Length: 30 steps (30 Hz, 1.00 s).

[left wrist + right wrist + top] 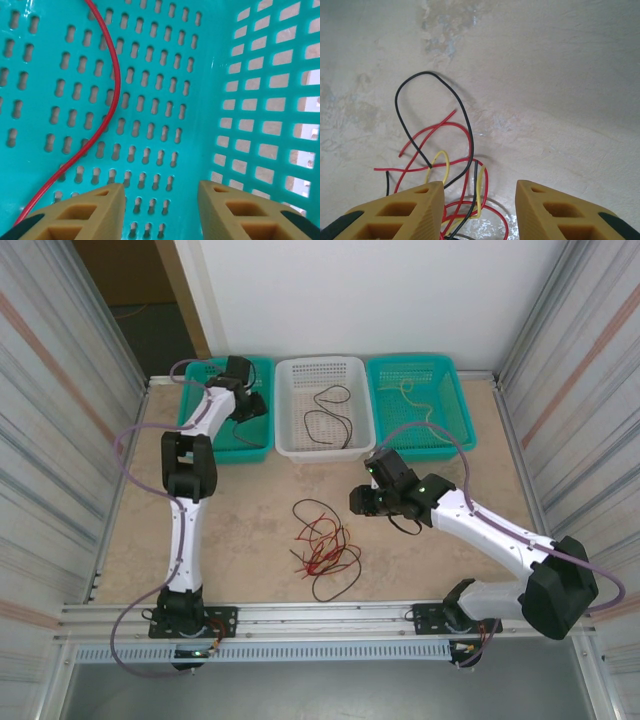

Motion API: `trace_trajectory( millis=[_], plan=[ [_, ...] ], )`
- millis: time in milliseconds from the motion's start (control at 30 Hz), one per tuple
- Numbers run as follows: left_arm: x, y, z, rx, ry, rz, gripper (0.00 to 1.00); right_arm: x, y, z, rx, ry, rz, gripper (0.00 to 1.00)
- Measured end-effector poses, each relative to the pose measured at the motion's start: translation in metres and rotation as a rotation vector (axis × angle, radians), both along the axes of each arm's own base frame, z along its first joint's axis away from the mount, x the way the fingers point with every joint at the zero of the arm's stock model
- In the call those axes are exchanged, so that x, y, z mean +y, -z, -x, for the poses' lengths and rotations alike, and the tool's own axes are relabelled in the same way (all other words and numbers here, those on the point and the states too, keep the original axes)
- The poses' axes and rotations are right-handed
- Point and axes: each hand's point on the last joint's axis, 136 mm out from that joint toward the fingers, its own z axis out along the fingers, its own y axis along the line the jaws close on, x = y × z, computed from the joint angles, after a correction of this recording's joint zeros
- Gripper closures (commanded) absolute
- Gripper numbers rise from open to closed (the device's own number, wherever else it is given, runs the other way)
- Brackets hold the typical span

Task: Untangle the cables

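Progress partial: thin red wire (116, 85) in left teal perforated plastic basket (260, 100), dark wires (335, 420) in white plastic basket (290, 445), pale yellow wire (412, 395) in right teal basket (460, 390). Tangle of red, black and yellow cables (322, 545) unsorted on beige desk (240, 530). Left end effector (161, 187) inside its basket, right end effector (480, 185) over tangle, both half-spread, empty.

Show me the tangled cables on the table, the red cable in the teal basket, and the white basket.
tangled cables (325, 545), top external view, middle of the pile.
red cable (119, 75), left wrist view, on its bend.
white basket (325, 453), top external view, near wall.
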Motion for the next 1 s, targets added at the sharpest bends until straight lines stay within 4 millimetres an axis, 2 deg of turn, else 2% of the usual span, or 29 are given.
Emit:
trace_trajectory(
  millis=[100,300,400,533,600,667,733,800,867,900,967,1000],
  plan=[
    [-0.002,-0.001,0.003,0.002,0.015,-0.01,0.56,0.0,0.0,0.0,0.0,0.0,0.0,0.59],
    [0.008,-0.01,0.013,0.002,0.013,-0.084,0.44,0.0,0.0,0.0,0.0,0.0,0.0,0.53],
    [0.019,-0.034,0.024,-0.015,-0.002,-0.148,0.41,-0.001,0.0,-0.001,0.001,0.005,0.001,0.44],
    [0.033,-0.095,0.055,-0.087,-0.025,-0.197,0.39,0.0,0.011,-0.002,0.032,0.0,0.018,0.41],
    [0.035,-0.138,0.085,-0.157,-0.026,-0.193,0.37,0.003,0.028,0.0,0.082,-0.011,0.044,0.41],
    [0.027,-0.176,0.121,-0.234,-0.001,-0.175,0.36,0.007,0.045,0.003,0.124,-0.027,0.073,0.41],
    [0.005,-0.207,0.163,-0.324,0.06,-0.136,0.36,0.013,0.058,0.009,0.154,-0.051,0.096,0.45],
    [-0.029,-0.222,0.209,-0.389,0.161,-0.07,0.36,0.02,0.067,0.015,0.174,-0.076,0.114,0.51],
    [-0.061,-0.217,0.249,-0.401,0.266,-0.002,0.37,0.027,0.071,0.018,0.186,-0.095,0.124,0.57],
    [-0.076,-0.207,0.268,-0.389,0.316,0.029,0.37,0.031,0.073,0.019,0.19,-0.105,0.126,0.61],
    [-0.095,-0.178,0.297,-0.333,0.377,0.059,0.37,0.036,0.075,0.02,0.194,-0.115,0.13,0.69],
    [-0.104,-0.156,0.311,-0.284,0.404,0.062,0.37,0.038,0.077,0.021,0.198,-0.118,0.133,0.75]
  ],
)
